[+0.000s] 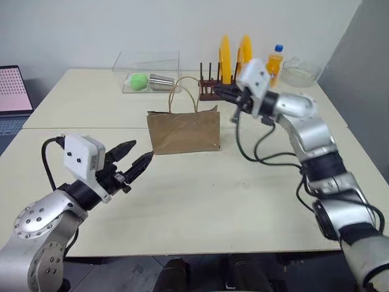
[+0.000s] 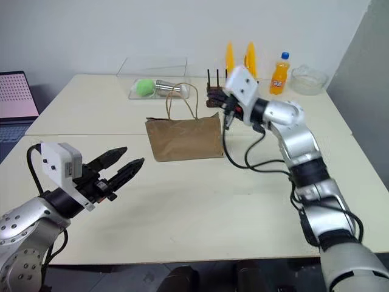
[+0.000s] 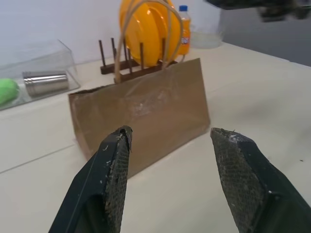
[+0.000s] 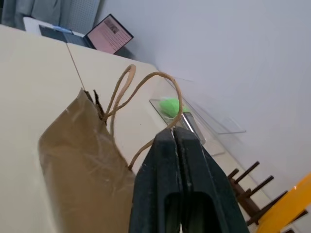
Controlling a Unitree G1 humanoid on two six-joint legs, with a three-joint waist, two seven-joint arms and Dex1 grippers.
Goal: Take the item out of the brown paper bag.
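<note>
Bare table (image 1: 200, 201) across the lower centre of the frame: free passage up to the brown paper bag (image 1: 184, 131). Just behind the bag, upper centre: dish rack (image 1: 211, 91) with yellow plates (image 1: 225, 59). Upper left: clear tray (image 1: 149, 72). Upper right: orange bottle (image 1: 275, 62), glass bowl (image 1: 301, 72).

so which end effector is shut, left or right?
The right end effector, fingers pressed together at the brown paper bag's handle; the left end effector is open.
</note>
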